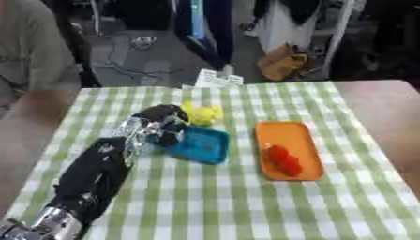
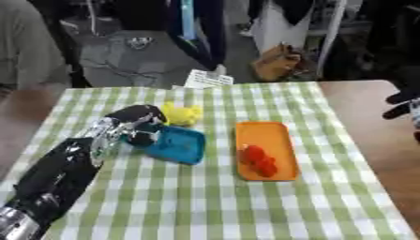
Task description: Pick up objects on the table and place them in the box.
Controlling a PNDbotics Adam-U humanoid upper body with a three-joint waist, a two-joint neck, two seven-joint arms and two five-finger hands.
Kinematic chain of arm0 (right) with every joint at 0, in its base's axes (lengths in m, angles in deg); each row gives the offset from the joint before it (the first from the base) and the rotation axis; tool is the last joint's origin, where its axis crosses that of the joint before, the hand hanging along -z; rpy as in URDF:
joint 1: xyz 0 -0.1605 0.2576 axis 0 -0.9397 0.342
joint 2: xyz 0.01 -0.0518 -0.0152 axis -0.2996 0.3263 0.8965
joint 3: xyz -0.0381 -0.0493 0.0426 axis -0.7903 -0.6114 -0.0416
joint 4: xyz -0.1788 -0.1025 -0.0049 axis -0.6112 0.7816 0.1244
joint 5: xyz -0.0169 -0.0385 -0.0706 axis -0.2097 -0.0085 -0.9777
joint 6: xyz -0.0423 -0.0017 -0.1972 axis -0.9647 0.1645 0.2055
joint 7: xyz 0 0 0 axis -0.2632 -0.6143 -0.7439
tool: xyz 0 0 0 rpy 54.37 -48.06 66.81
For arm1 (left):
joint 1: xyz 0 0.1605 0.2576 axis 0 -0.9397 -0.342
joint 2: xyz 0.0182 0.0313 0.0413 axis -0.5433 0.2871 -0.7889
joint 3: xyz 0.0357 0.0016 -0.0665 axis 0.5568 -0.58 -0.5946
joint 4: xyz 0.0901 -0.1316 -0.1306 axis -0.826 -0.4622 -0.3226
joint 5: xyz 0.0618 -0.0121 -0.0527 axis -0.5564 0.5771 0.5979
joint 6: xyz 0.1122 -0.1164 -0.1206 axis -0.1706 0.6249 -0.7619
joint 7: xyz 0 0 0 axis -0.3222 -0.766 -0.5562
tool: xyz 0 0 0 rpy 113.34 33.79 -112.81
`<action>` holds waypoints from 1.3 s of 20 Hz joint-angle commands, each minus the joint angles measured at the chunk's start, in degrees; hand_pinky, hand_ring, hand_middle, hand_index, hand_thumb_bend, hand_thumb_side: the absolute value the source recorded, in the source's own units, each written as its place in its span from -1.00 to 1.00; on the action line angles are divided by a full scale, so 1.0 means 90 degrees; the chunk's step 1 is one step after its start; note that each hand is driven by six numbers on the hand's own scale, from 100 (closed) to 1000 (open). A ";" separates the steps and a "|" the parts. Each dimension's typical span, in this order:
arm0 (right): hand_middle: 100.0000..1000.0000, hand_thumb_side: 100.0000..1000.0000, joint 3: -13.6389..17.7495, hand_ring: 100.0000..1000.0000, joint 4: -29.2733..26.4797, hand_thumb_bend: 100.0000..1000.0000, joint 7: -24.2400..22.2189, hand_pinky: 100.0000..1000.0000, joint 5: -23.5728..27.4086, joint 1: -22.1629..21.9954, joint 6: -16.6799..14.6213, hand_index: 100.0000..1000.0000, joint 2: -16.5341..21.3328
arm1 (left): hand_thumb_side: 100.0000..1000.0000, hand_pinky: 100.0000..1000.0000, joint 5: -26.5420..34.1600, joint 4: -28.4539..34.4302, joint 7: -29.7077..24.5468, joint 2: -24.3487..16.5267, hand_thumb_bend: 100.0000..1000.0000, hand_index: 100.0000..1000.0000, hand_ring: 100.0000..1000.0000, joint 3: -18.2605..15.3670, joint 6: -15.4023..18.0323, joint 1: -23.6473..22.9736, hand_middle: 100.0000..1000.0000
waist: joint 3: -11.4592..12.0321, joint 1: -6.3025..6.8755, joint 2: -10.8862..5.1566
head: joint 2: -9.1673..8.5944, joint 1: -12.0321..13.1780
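**A:** What lies on the table (image 1: 361,108)?

**B:** A green-and-white checked cloth (image 1: 246,201) covers most of it, with bare brown wood showing along the right side. Near the middle sits a shallow blue tray (image 1: 201,146), and just to its right, apart from it, a longer orange tray (image 1: 287,149). Red pieces (image 1: 283,160), rounded and clustered, rest in the near half of the orange tray. A yellow object (image 1: 203,114) sits on the cloth just beyond the blue tray's far edge; I cannot make out its shape further.

**A:** Where are the robot's hands?

**B:** The left arm reaches in from the lower left. The left hand (image 1: 162,123) is at the blue tray's left edge, beside the yellow object. Its fingers look curled downward, but I cannot tell whether they hold anything. The right hand (image 2: 403,105) shows only in the right eye view, as dark fingers at the right border over the bare wood, well apart from both trays; its pose is unclear.

**A:** Anything else?

**B:** A white card (image 1: 218,78) stands at the table's far edge.
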 commanded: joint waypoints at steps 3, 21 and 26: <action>0.42 0.31 0.0023 0.12 -0.0152 -1.00 -0.0013 -0.07 0.0025 0.0078 -0.0012 0.45 0.0102 | -0.45 0.42 -0.0533 -0.0203 0.0212 -0.0023 -0.24 0.62 0.44 -0.0009 0.0224 0.0102 0.46 | 0.0010 -0.0091 -0.0077 | -0.0076 -0.0029; 0.42 0.30 0.0040 0.12 -0.0152 -1.00 -0.0007 -0.07 0.0018 0.0065 -0.0002 0.45 0.0089 | -0.63 -0.34 -0.2109 -0.0244 -0.0538 0.0166 -1.00 -0.58 -0.80 -0.1259 0.0979 0.0041 -0.86 | 0.0078 -0.0123 -0.0096 | -0.0100 -0.0064; 0.42 0.30 0.0042 0.12 -0.0152 -1.00 -0.0006 -0.07 0.0019 0.0061 0.0002 0.45 0.0088 | -0.65 -0.38 -0.1770 -0.0010 -0.0888 0.0162 -1.00 -0.62 -0.87 -0.1597 0.1262 0.0154 -0.92 | 0.0096 -0.0132 -0.0107 | -0.0105 -0.0079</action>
